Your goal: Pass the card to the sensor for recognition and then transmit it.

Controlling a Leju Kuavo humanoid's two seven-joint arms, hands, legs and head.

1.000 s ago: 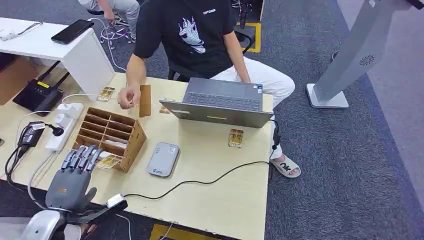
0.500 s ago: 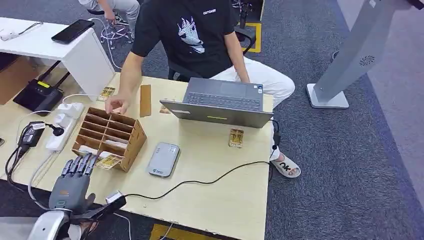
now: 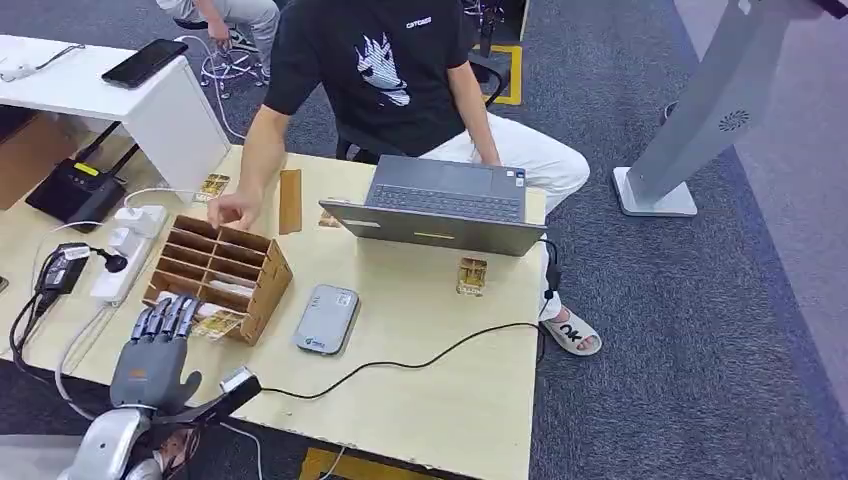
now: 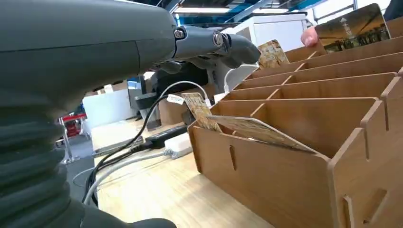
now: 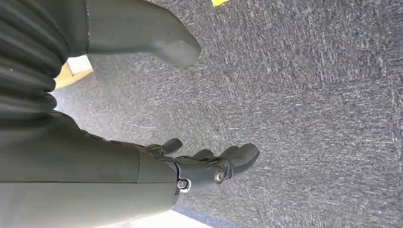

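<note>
A patterned card (image 3: 217, 322) lies slanted in the nearest slot of the wooden card rack (image 3: 255, 262); in the left wrist view this card (image 4: 256, 130) rests across the front compartment. My left hand (image 3: 155, 358) hovers at the table's near edge, its fingers (image 3: 168, 313) stretched out toward the rack's near left corner, holding nothing. Its fingers (image 4: 216, 43) reach above the rack without touching the card. The grey card sensor (image 3: 327, 318) lies flat to the right of the rack. My right hand (image 5: 209, 166) hangs over the carpet with loose, empty fingers.
A person sits behind the table, one hand (image 3: 230, 210) on the rack's far edge beside a card (image 4: 354, 26) standing there. An open laptop (image 3: 440, 205), a loose card (image 3: 472, 275), a black cable (image 3: 420, 355) and a power strip (image 3: 125, 250) share the tabletop.
The person's hand came down onto the rack's far edge. My left hand came down a little and shifted slightly to the side.
</note>
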